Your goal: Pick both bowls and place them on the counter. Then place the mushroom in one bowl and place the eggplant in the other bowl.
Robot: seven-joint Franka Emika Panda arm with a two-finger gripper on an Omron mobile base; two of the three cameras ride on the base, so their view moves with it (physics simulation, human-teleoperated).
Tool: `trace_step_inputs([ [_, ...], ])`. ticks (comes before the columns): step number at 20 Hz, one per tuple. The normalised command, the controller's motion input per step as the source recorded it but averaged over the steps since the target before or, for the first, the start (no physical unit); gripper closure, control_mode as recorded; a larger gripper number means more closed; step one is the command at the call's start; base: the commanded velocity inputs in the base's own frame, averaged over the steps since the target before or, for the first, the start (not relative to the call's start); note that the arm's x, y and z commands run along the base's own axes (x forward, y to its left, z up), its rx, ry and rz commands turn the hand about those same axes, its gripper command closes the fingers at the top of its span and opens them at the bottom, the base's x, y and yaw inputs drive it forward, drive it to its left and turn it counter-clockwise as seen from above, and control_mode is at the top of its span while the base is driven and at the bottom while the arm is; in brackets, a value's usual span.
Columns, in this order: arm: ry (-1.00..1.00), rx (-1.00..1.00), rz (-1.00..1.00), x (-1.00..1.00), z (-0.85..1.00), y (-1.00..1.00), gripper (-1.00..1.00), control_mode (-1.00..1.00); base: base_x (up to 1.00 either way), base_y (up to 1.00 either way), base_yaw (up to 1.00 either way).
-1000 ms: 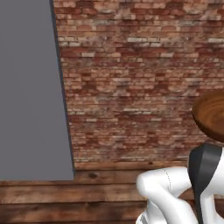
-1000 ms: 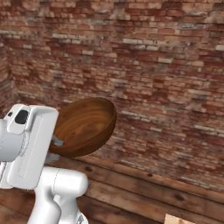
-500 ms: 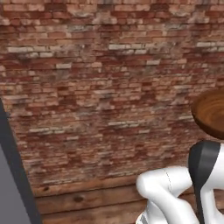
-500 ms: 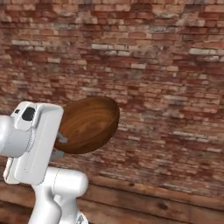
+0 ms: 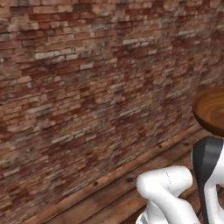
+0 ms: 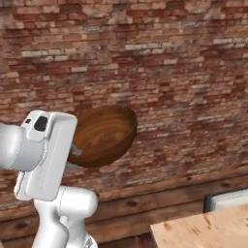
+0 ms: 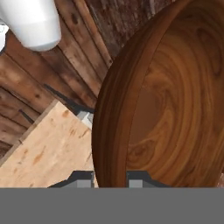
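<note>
— Held high against the brick wall [image 6: 184,63]: the glossy wooden bowl [image 6: 104,135], tipped on edge, hollow turned toward the right base camera. Clamped at the rim by the gripper [image 7: 110,178], one finger [image 7: 83,178] on the outer wall, the other inside, as caught by the hand camera.

— And from the left?

— Just the bowl's rim [image 5: 211,111], poking in at the right edge above the arm's dark joint.

— Where is it headed?

— Toward the counter [image 6: 203,231], by every sign. A corner of light tan worktop at the lower right of the right base view; the same wood grain [image 7: 48,153] below and beside the bowl in the hand view. Well apart from the bowl for now, with nothing set down yet.

— Risks?

— Plenty. Thin grip on a slick, curved rim, so a slip or a twist in the fingers during any quick swing. Bowl carried on edge, so a roll or a topple if let go before being levelled. Worktop corner close to the floorboards [image 6: 160,203], so a drop off the edge if released too near it.

— The stone bowl, the mushroom, the eggplant?

— Nothing to report on those from here. Still to come, judging by the single bowl aloft.
</note>
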Motion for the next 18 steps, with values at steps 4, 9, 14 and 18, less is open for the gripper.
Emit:
trace_step_inputs([
  [4,0.00,0.00,0.00,0.00,0.00,0.00,1.00,1.00,0.09,0.01,-0.75],
  [9,0.00,0.00,0.00,0.00,0.00,0.00,1.00,1.00,0.23,0.32,-0.66],
  [14,0.00,0.00,0.00,0.00,0.00,0.00,1.00,1.00,0.25,0.84,-0.46],
  [18,0.00,0.00,0.00,0.00,0.00,0.00,1.00,1.00,0.29,0.55,-0.53],
])
